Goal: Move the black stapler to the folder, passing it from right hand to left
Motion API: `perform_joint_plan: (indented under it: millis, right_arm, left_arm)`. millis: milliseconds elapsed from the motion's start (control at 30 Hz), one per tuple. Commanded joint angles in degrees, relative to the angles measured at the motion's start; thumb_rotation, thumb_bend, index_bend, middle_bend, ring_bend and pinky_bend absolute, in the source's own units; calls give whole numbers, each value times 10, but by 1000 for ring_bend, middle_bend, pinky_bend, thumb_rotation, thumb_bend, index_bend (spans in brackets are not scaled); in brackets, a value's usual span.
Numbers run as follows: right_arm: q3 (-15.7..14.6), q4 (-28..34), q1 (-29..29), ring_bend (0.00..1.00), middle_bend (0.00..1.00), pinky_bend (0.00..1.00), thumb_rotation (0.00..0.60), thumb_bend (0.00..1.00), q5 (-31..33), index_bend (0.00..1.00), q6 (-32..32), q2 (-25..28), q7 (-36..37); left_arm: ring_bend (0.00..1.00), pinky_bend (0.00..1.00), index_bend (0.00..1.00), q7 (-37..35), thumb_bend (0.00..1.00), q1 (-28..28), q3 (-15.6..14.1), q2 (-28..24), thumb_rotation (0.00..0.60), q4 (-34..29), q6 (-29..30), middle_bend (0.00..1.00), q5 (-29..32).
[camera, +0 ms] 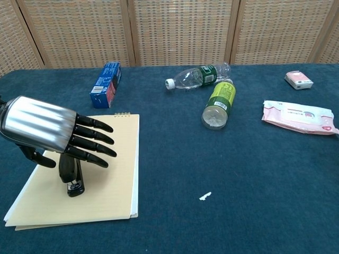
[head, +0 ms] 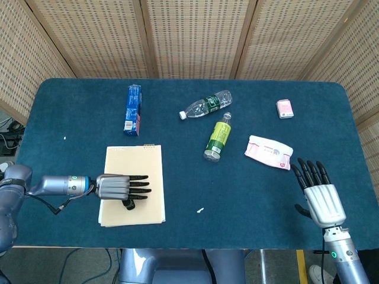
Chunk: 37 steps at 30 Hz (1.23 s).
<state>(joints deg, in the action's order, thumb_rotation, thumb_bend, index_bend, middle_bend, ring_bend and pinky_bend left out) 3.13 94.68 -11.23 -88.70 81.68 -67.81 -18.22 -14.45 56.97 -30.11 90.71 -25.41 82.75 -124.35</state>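
While woven cane screens (head: 195,35) back the blue-felt table (head: 237,195), my left hand (camera: 47,129) hovers spread above the black stapler (camera: 69,174) on the folder (camera: 106,180); my right hand (head: 320,192) rests splayed, empty.

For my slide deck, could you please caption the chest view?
Left hand opened above the black stapler, which lies on the folder.

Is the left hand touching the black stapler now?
Cannot tell. In the chest view the left hand has its fingers spread above the black stapler, but it hides the stapler's top.
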Motion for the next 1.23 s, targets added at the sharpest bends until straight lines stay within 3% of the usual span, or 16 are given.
perform_joint_plan:
  millis: [33, 133, 267, 333, 367, 467, 567, 667, 933, 1233]
  right_arm:
    - [0, 1, 1, 0, 0, 0, 600, 0, -1, 0, 1, 1, 1]
    - [-1, 3, 1, 0, 0, 0, 600, 0, -3, 0, 1, 1, 1]
    - [-1, 6, 1, 0, 0, 0, 600, 0, -4, 0, 1, 2, 0]
    - [-1, 7, 2, 0, 0, 0, 600, 0, -4, 0, 1, 3, 1]
    - [-1, 7, 2, 0, 0, 0, 600, 0, -4, 0, 2, 3, 2]
    - [0, 8, 2, 0, 0, 0, 600, 0, -4, 0, 2, 4, 5]
    - [0, 4, 1, 0, 0, 0, 600, 0, -3, 0, -2, 4, 15]
    - [0, 1, 0, 0, 0, 0, 600, 0, -4, 0, -4, 4, 21]
    - [3, -4, -3, 0, 0, 0, 600, 0, -1, 0, -7, -2, 21]
    - [6, -5, -1, 0, 0, 0, 600, 0, 2, 0, 0, -10, 7]
  left_arm:
    - [0, 17, 0, -3, 336, -4, 28, -15, 600, -11, 28, 0, 25]
    - [0, 16, 0, -5, 293, -6, 61, -36, 600, -25, 58, 0, 55]
    - [0, 5, 0, -26, 124, -31, 128, -72, 600, -82, 79, 0, 135]
    - [0, 0, 0, -38, 44, -60, 166, -99, 600, -155, 60, 0, 201]
    - [0, 0, 0, -32, 15, -81, 182, -123, 600, -222, 35, 0, 244]
    - [0, 0, 0, 10, 0, -113, 199, -171, 597, -355, 1, 0, 305]
    - [0, 0, 0, 88, 0, -200, 199, -227, 587, -556, -6, 0, 414]
    - [0, 0, 0, 145, 0, -261, 204, -238, 583, -644, 33, 0, 462]
    - [0, 0, 0, 185, 0, -381, 234, -230, 600, -759, 123, 0, 547]
    - [0, 0, 0, 174, 0, -419, 242, -254, 600, -772, 114, 0, 526]
